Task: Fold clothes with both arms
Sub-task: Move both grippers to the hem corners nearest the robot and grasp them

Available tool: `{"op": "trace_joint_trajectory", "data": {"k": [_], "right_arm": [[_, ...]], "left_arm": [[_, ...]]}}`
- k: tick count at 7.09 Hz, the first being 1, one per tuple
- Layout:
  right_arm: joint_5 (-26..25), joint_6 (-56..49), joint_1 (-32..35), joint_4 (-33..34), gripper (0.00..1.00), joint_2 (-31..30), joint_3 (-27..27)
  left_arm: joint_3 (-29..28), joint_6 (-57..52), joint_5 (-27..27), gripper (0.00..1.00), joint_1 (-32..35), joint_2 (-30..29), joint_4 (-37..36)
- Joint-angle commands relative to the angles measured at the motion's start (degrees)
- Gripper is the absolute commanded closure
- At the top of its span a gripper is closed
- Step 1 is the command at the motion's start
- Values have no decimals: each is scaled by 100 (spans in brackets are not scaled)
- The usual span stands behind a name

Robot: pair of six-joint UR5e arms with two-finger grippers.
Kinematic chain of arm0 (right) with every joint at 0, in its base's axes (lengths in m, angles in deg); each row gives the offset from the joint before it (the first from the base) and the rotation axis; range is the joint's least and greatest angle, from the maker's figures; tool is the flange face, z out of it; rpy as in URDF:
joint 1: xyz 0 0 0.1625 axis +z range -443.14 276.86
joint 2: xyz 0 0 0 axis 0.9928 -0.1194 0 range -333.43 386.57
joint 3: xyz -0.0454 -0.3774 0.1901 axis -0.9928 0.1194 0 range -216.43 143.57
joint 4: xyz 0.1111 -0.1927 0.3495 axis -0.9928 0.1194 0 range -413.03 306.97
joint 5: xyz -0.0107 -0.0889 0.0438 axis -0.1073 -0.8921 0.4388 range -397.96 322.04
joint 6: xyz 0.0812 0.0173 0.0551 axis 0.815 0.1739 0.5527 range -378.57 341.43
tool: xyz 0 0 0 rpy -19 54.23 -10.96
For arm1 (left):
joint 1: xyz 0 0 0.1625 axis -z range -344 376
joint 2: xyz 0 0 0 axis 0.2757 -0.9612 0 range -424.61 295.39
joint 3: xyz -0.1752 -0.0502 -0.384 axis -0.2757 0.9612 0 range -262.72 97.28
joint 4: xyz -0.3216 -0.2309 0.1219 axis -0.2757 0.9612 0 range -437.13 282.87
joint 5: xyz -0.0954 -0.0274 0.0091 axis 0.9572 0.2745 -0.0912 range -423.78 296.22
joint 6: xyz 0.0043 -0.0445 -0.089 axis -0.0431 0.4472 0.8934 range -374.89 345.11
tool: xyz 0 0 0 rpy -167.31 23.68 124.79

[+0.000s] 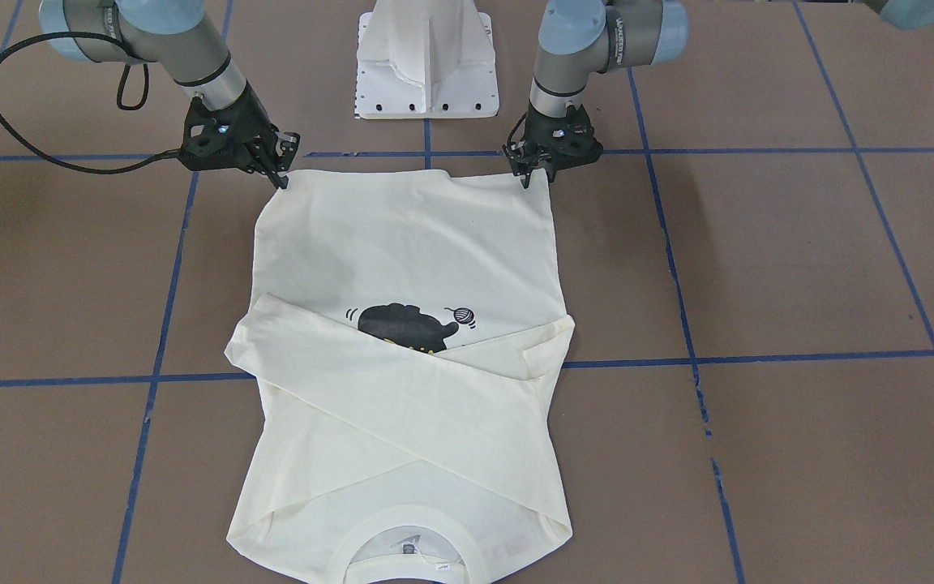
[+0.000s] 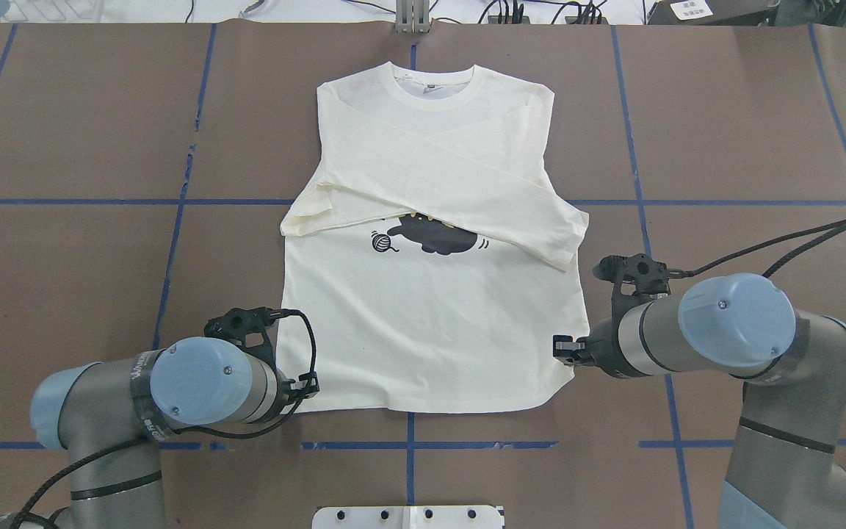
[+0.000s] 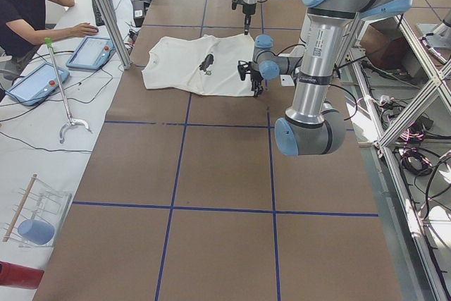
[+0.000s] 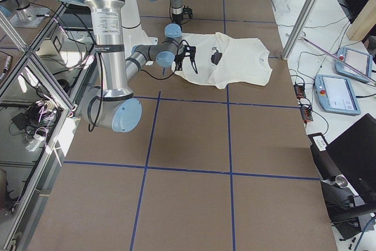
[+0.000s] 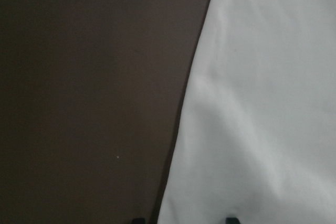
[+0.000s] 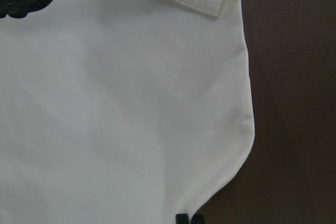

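Observation:
The cream-white shirt [image 1: 402, 243] lies flat on the brown table, cat print [image 2: 430, 236] up, both long sleeves crossed over its chest and its collar [image 2: 434, 82] at the far side. My left gripper [image 5: 184, 220] is open, its fingertips [image 5: 231, 219] straddling the shirt's side edge at the near hem corner [image 2: 298, 400]. My right gripper [image 6: 190, 217] is shut on the shirt's other near hem corner [image 2: 566, 364]. Both grippers sit low at the table, the left gripper [image 1: 529, 177] and right gripper [image 1: 280, 178] at the hem's two ends.
The white pedestal base [image 1: 426, 65] stands just behind the hem, between the arms. Blue tape lines [image 2: 173, 202] grid the brown table. A side table with tablets [image 3: 91, 51] and a seated person [image 3: 25, 5] runs beyond the far edge.

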Motion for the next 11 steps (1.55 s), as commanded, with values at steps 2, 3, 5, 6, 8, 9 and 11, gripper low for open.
{"op": "trace_joint_trajectory", "data": {"k": [2,3,5,6,8,9,11], "right_arm": [[0,-3,6,0,100,5,2],[9,-3,6,0,100,5,2],[131,-20,49,0,100,5,-6],[480,-38,163,-9,100,-4,-59],[1009,-47,252,17,100,-108,-531],[1098,-38,252,26,100,-283,-778],[1640,-29,217,26,100,-906,-1585]], "left_arm": [[0,9,10,86,-1,-10,-2],[8,9,10,100,-9,-19,-2],[191,9,28,100,-1,-10,-11],[376,-9,28,100,8,-2,-63],[1121,-409,245,100,8,7,-465],[1507,-517,343,100,8,-1,-720],[2464,-536,405,100,-297,-10,-1430]]}}
